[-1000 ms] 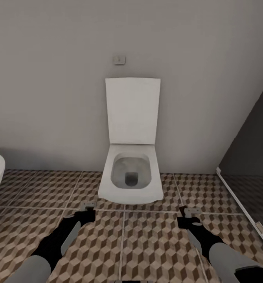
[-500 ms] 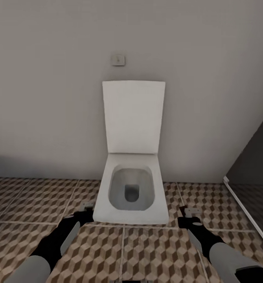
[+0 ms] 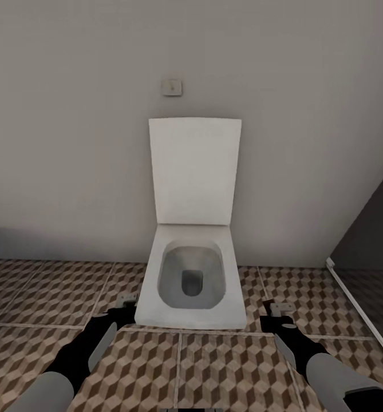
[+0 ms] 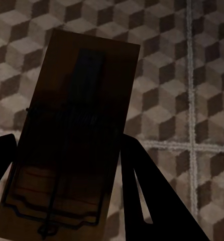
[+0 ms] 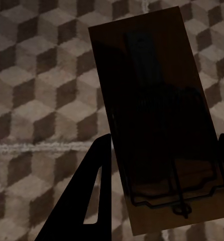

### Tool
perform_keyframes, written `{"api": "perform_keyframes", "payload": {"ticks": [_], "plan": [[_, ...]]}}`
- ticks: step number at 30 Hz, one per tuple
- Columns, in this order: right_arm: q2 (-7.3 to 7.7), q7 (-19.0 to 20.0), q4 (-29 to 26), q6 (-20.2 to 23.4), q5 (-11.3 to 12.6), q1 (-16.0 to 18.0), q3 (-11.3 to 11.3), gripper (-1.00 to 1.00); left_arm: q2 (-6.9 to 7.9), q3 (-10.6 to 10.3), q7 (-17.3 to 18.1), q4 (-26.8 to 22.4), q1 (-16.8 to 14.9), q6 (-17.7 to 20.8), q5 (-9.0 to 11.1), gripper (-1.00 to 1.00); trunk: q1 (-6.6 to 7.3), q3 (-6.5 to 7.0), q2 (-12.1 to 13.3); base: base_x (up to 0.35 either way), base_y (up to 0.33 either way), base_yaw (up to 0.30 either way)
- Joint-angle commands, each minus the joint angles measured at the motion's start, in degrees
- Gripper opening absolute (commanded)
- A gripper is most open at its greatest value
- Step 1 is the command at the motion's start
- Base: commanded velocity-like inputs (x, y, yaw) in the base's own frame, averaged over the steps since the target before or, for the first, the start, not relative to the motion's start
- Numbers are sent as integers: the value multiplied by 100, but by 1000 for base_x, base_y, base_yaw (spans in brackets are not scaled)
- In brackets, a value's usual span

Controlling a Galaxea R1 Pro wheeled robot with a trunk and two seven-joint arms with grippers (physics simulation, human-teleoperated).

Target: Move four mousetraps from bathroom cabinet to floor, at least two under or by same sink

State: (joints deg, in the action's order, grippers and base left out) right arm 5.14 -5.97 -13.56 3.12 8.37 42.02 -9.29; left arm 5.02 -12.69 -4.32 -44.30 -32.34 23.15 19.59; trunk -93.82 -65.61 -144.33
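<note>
Progress: two mousetraps are out of the cabinet and in the robot's grip, one per arm. Neither is on the floor (image 3: 54,320) yet. The other two traps, the cabinet and the sink are not before me, so their status cannot be judged. In my judgement the task is roughly at its midpoint at best: the robot faces a toilet (image 3: 190,286) against the back wall, not a sink, and must still reach one to set down at least two traps.

Left arm: the left gripper (image 3: 127,300) hangs low over the tiles, just beside the toilet's left front corner. In the wrist view its fingers (image 4: 142,186) are closed on the left trap (image 4: 74,140), one either side of the board's near end; the board projects forward beyond the tips, wire side facing the camera.

Right arm: the right gripper (image 3: 276,309) hangs by the toilet's right front corner. Its fingers (image 5: 89,196) likewise clamp the right trap (image 5: 157,120) at the near end, the board tilted and reaching out over the tiles, clear of the floor.
</note>
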Motion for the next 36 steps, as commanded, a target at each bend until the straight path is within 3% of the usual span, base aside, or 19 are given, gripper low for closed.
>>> {"api": "perform_keyframes", "payload": {"ticks": [1, 8, 11, 29, 36], "plan": [[4, -18, -14, 30, 68, 0, -45, -100, -31, -54, -31, -10, 0, 15, 132, -100, 1, -5, -2, 0, 0, 0], [5, -15, -12, 31, 68, 0, -42, -100, -39, -40, -435, -19, 0, 25, 168, -100, 1, -5, -2, 0, 0, 0], [-1, -11, -12, 37, 68, 2, -42, -100, -43, -57, -600, -29, 0, 30, 183, -100, -7, -71, -6, 0, 0, 0], [1, -11, -15, 29, 68, 0, -39, -100, -10, -50, -641, -35, 0, -46, 185, -100, -53, -470, -30, 0, 0, 0], [4, -17, -15, 30, 68, 0, -38, -100, -21, -42, -670, -42, 0, -59, 181, -100, -53, -470, -30, 0, 0, 0]]}}
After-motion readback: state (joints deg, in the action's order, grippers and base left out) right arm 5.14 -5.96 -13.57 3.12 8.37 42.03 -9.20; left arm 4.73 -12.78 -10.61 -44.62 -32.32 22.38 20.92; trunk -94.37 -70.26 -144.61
